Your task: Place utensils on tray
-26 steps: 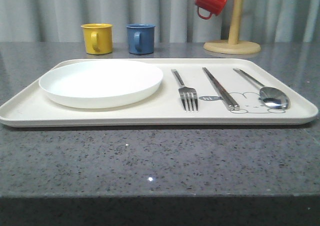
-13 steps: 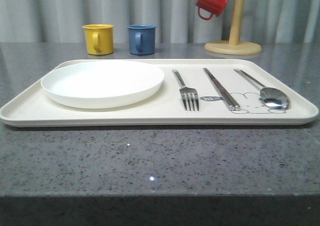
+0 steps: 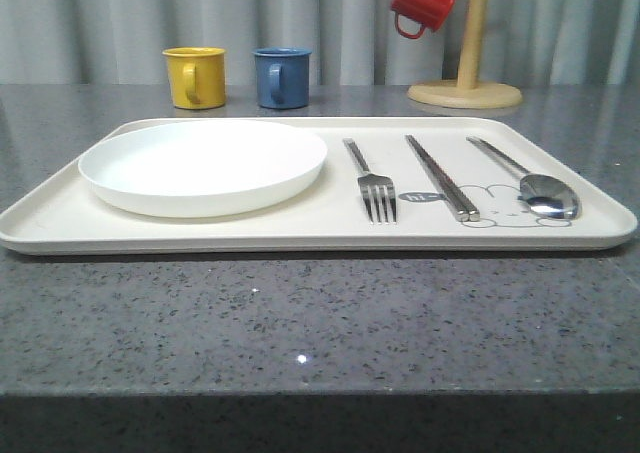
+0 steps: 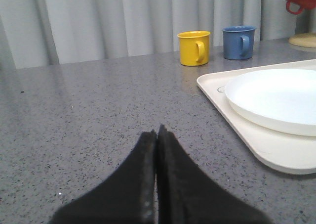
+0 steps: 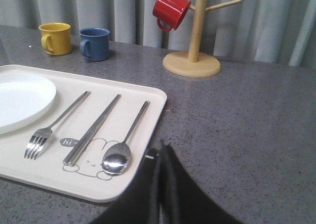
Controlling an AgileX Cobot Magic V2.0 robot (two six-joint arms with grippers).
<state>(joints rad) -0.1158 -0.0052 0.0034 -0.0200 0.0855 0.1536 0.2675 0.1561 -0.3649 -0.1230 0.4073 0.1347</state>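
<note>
my right gripper [image 5: 160, 150], closed and empty, is held up well away from the spoon [image 5: 121, 152] lying lengthwise on the tray [image 5: 153, 105]; my left gripper [image 4: 157, 135] is closed too.

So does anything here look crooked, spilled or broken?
Nothing stands out. The fork, chopsticks and spoon lie neatly side by side on the tray, beside the plate.

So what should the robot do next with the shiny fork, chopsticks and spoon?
Probably nothing more than keeping both arms back. The silver four-tined fork, flat metal chopsticks and long-handled spoon already lie side by side on the cream rectangular tray, and the left gripper and right gripper are shut, holding nothing.
</note>
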